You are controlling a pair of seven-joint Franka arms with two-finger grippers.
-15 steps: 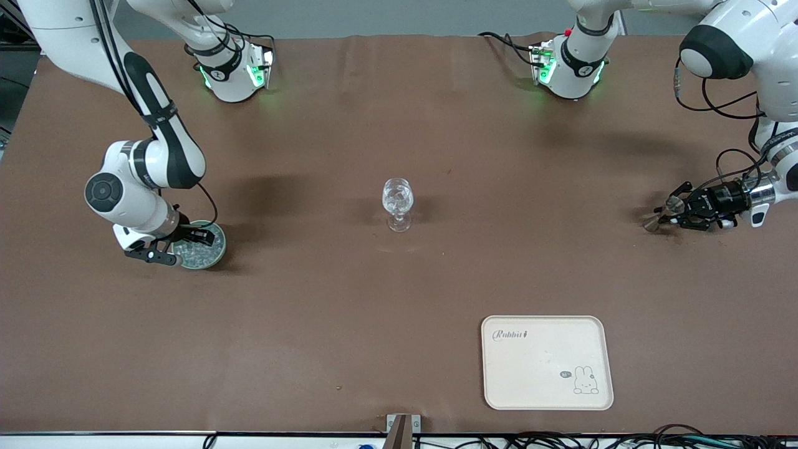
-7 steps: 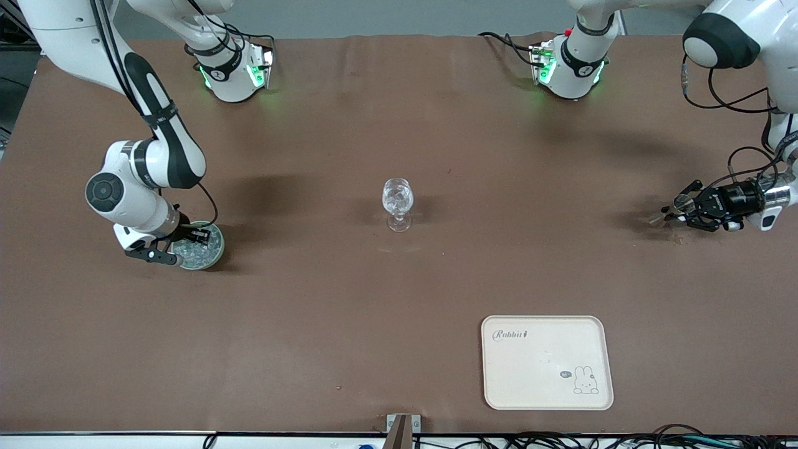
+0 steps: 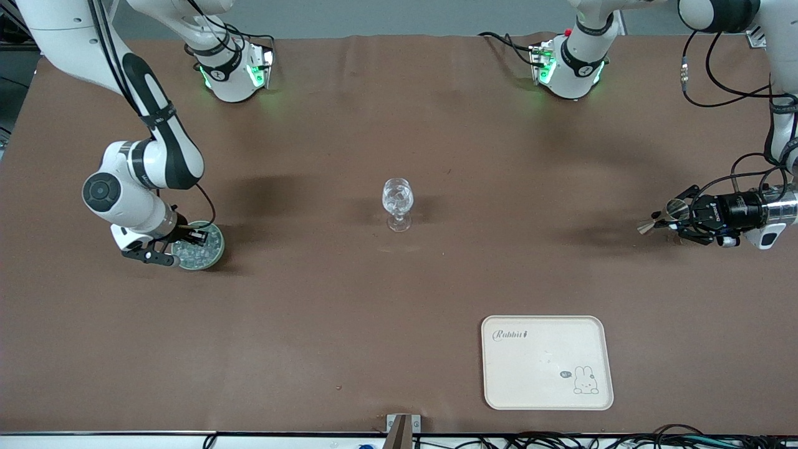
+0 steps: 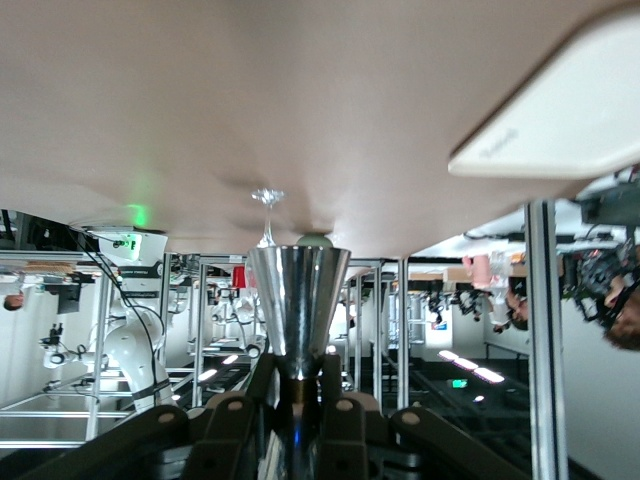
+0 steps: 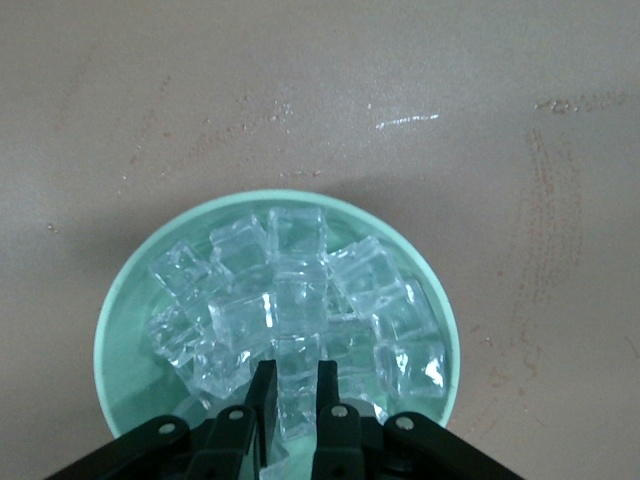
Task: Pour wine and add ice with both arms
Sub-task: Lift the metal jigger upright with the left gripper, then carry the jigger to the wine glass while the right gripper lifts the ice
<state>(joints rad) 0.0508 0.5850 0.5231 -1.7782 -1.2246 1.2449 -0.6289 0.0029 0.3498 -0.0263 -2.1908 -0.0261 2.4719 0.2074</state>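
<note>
A: How will the ice (image 5: pixel 290 320) handle?

B: Slick and hard, I'd judge; pinch one cube by flat sides. It's heaped in the green dish (image 5: pixel 120 330), where the right gripper (image 5: pixel 290 395) has clamped a cube.

A: The left gripper (image 3: pixel 689 218)?

B: Gripping the small metal cup by its narrow end (tipped sideways). The goblet (image 3: pixel 398 202) stands mid-table.
</note>
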